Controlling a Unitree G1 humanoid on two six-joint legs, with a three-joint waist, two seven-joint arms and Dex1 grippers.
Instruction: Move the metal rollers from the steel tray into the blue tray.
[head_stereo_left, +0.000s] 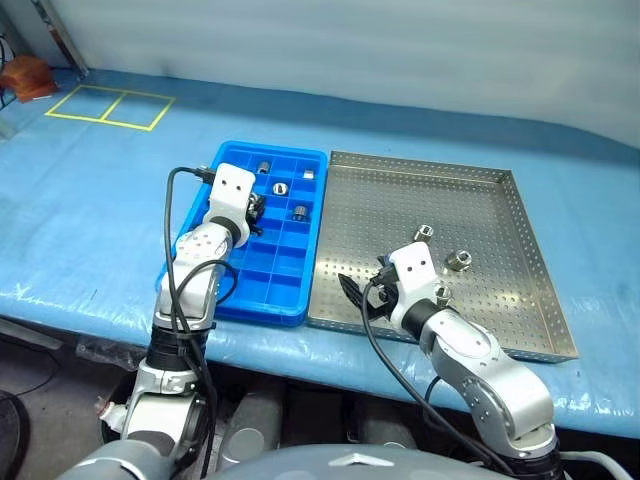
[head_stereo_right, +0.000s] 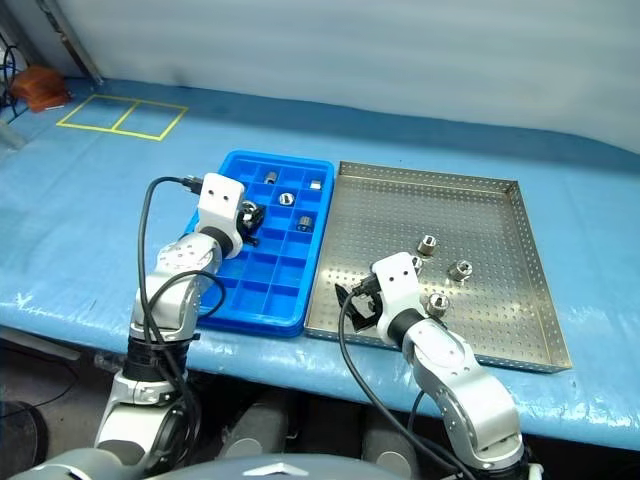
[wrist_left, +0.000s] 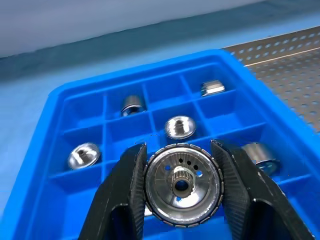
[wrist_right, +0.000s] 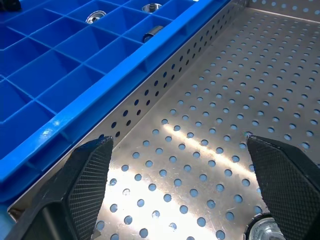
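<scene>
1. The blue tray (head_stereo_left: 262, 290) lies on a desk (head_stereo_left: 90, 230) covered in blue sheeting, with the steel tray (head_stereo_left: 500, 320) just beside it on the robot's right, their long sides touching or nearly so
2. The left gripper (wrist_left: 181, 186) hangs over the blue tray, above its middle compartments; its jaws are closed on a metal roller (wrist_left: 182, 184), one finger (wrist_left: 124, 190) on each side of the roller's ribbed rim, the roller's open face with its centre hole turned toward the wrist camera
3. Six more rollers sit in the blue tray, all in the compartments at its far end from the robot: one (wrist_left: 133, 104) in the far row, one (wrist_left: 212, 87) in the far row nearest the steel tray, one (wrist_left: 180, 126) in the next row, one (wrist_left: 84, 154) toward the outer side, one (wrist_left: 259, 154) on the side next to the steel tray, and one mostly hidden behind the held roller
4. The near compartments of the blue tray hold nothing
5. The right gripper (wrist_right: 180, 190) is low over the near corner of the steel tray that lies next to the blue tray; its jaws stand wide apart with nothing between them but the perforated floor
6. At least four rollers remain in the steel tray: three toward the middle, and one (head_stereo_right: 437, 302) just beside the right gripper
</scene>
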